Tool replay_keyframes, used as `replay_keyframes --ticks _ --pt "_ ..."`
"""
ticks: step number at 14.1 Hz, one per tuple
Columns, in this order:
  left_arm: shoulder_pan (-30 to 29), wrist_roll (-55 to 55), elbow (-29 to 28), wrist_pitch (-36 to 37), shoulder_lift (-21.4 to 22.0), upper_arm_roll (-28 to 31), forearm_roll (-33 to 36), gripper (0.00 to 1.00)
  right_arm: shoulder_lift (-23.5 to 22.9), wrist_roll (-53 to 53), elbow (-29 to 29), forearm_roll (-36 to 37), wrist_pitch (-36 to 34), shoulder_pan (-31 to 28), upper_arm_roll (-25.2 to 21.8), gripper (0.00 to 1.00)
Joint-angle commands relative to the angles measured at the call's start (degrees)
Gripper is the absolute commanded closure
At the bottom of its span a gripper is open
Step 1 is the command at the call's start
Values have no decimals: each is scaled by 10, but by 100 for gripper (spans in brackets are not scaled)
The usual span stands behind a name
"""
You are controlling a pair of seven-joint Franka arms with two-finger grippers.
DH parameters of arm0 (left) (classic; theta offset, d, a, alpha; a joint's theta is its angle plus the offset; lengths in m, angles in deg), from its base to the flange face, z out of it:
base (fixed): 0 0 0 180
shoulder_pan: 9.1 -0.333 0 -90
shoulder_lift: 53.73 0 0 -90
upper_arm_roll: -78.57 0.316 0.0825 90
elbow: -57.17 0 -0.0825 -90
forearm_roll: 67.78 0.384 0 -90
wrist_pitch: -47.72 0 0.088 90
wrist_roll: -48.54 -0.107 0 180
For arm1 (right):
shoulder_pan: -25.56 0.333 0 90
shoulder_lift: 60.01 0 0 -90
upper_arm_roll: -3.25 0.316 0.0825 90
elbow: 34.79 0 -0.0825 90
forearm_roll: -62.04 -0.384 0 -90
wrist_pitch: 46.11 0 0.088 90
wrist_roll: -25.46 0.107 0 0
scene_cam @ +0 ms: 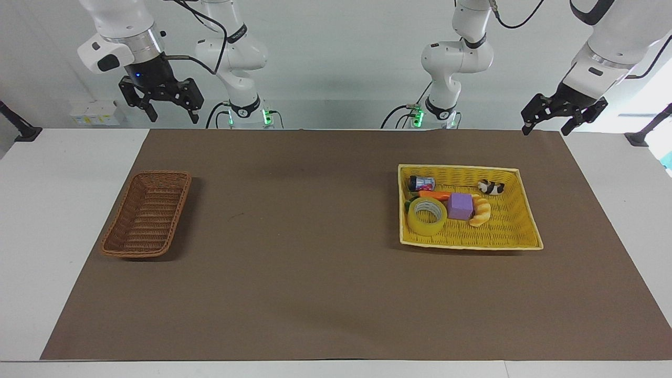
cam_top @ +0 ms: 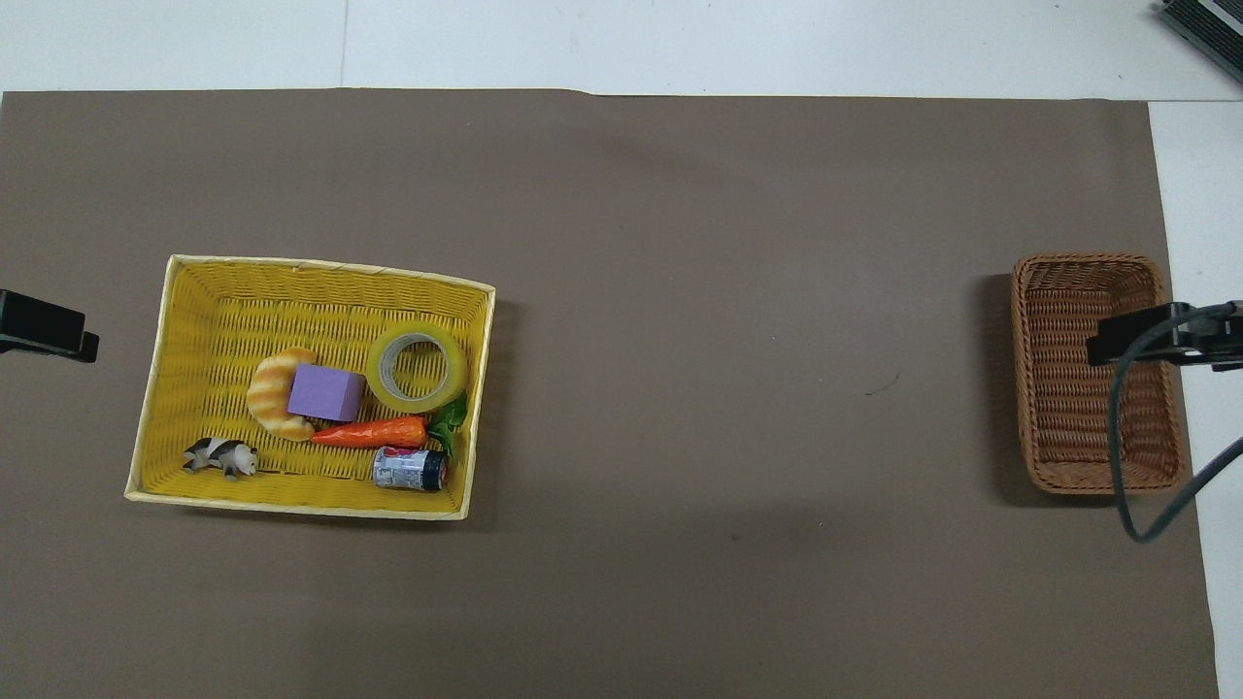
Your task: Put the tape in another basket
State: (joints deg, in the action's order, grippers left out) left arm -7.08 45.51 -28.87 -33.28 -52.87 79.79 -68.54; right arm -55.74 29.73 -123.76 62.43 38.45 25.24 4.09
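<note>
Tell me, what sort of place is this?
Probably a robotics lab: two white arms, left gripper and right gripper, hang over a table's brown mat holding a yellow basket of toys.

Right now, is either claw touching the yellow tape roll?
Apart. The facing view shows the left claw and right claw raised, open, well above the tape.

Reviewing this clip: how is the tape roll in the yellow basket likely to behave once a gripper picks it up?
The tape lies flat on its side in the yellow basket, so it probably won't roll until lifted. Its thick ring wall looks stiff enough to pinch. The glossy yellow surface may be slippery, and the purple cube close beside it could get nudged.
</note>
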Motion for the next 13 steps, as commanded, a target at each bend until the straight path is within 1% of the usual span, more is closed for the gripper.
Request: replay_keyframes --ticks 1,6,13 --pt "0 3 0 9 11 0 4 0 6 -12 -9 -12 5 -6 -1 0" --pt "4 4 -4 12 19 -1 4 0 6 -9 -10 -12 5 -6 -1 0" --pt "-1 3 -4 11 19 3 4 0 6 -9 -11 -12 5 -6 -1 0"
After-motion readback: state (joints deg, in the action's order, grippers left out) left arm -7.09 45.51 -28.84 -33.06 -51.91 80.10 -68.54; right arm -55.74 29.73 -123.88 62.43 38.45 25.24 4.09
